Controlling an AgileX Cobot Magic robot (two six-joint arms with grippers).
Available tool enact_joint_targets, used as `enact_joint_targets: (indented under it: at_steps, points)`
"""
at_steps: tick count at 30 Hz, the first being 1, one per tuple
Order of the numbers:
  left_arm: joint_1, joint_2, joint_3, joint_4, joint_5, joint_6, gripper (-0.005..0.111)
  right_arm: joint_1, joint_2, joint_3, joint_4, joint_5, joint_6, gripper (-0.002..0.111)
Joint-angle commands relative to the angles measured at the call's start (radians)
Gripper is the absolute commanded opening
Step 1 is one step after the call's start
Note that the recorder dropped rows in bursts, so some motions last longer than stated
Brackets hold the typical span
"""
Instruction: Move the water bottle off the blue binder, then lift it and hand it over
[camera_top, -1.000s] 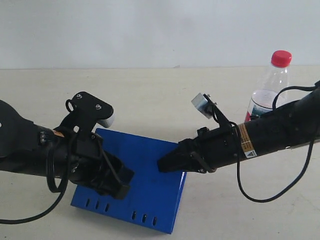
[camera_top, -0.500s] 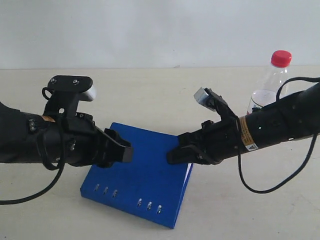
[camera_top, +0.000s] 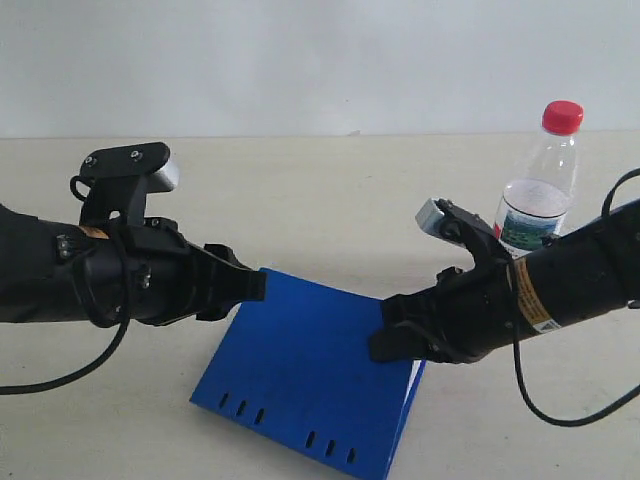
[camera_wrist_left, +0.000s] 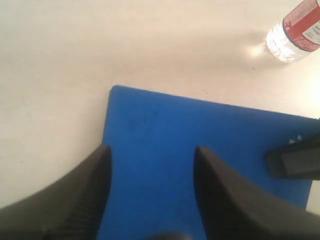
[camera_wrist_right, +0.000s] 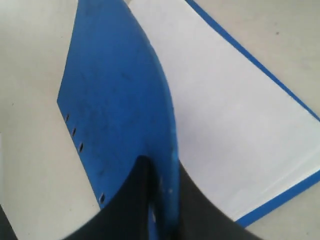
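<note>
The blue binder (camera_top: 300, 370) lies tilted at the table's middle front. My right gripper (camera_top: 385, 342) is shut on the edge of its cover (camera_wrist_right: 120, 90), which bows up over the white pages (camera_wrist_right: 235, 115); the jaws (camera_wrist_right: 160, 162) pinch that edge. My left gripper (camera_top: 252, 285) stands open at the binder's far-left corner, its fingers spread above the blue surface (camera_wrist_left: 200, 130) with nothing between them (camera_wrist_left: 151, 150). The water bottle (camera_top: 540, 190) stands upright on the table at the back right, behind my right arm and off the binder. Its red label end (camera_wrist_left: 300, 30) shows in the left wrist view.
A pale wall runs along the table's far edge. Black cables hang from both arms, one looping down near the right arm (camera_top: 560, 410). The right gripper's finger (camera_wrist_left: 295, 162) shows at the binder's edge in the left wrist view.
The binder has slid right and toward the front with my right gripper on its cover. My left gripper has gone from over the binder's front-left part to its far-left corner.
</note>
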Motion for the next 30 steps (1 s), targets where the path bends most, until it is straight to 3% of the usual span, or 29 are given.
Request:
enact_joint_targets:
  at_steps: [1, 7, 9, 19, 22, 24, 30]
  points:
    - [-0.004, -0.006, -0.004, -0.010, -0.013, -0.015, 0.047, 0.000, -0.003, -0.015, -0.061, -0.024, -0.063, 0.003]
    - [-0.004, -0.006, -0.004, -0.010, 0.010, -0.015, 0.047, 0.000, -0.003, -0.094, -0.061, -0.043, -0.053, 0.039]
    - [-0.004, -0.006, -0.004, -0.009, 0.035, -0.015, 0.047, 0.000, -0.003, -0.123, -0.061, -0.043, -0.030, 0.044]
    - [-0.004, -0.006, -0.004, -0.008, 0.053, -0.010, 0.047, 0.000, 0.001, -0.214, -0.061, -0.100, 0.021, 0.043]
    - [-0.004, -0.006, -0.004, -0.008, 0.053, -0.010, 0.047, 0.000, 0.029, -0.214, -0.061, -0.128, 0.027, 0.034]
    - [-0.004, -0.006, -0.004, -0.008, 0.053, -0.010, 0.047, 0.000, 0.089, -0.214, -0.061, -0.154, 0.027, 0.021]
    - [-0.004, -0.006, -0.004, -0.008, 0.057, -0.010, 0.047, 0.000, 0.144, -0.214, -0.061, -0.371, -0.063, 0.032]
